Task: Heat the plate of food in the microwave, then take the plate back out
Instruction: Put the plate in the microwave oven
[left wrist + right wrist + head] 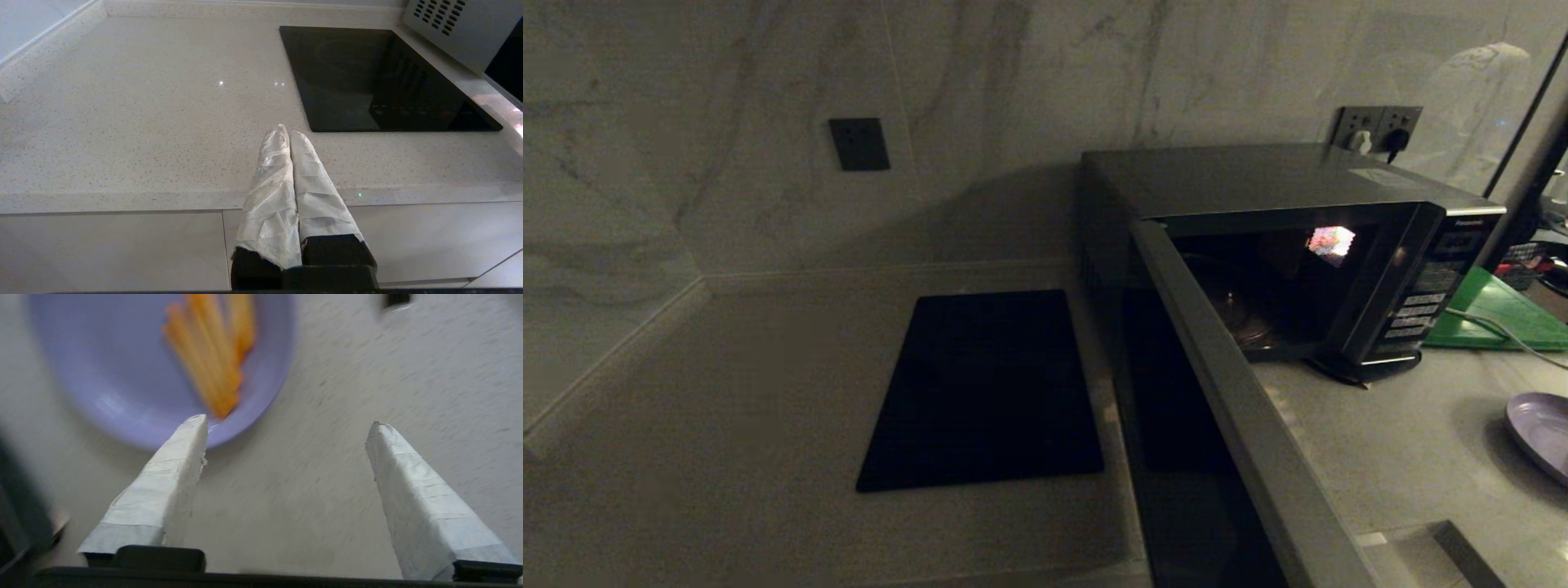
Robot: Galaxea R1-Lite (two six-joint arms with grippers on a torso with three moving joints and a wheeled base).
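Microwave (1282, 245) sits on the counter (1405, 441) w/ its door (1225, 408) swung wide open, inside lit. Plate of food (163, 371) is out on the counter, right of the microwave (only its rim shows at the head view's edge), orange fries (212, 355) on it. Right gripper (286, 424) hangs just above the counter beside the plate, fingers spread wide, holding nothing. Left gripper (289, 132) is parked over the counter edge near the black slab (380, 81), fingers pressed together, empty.
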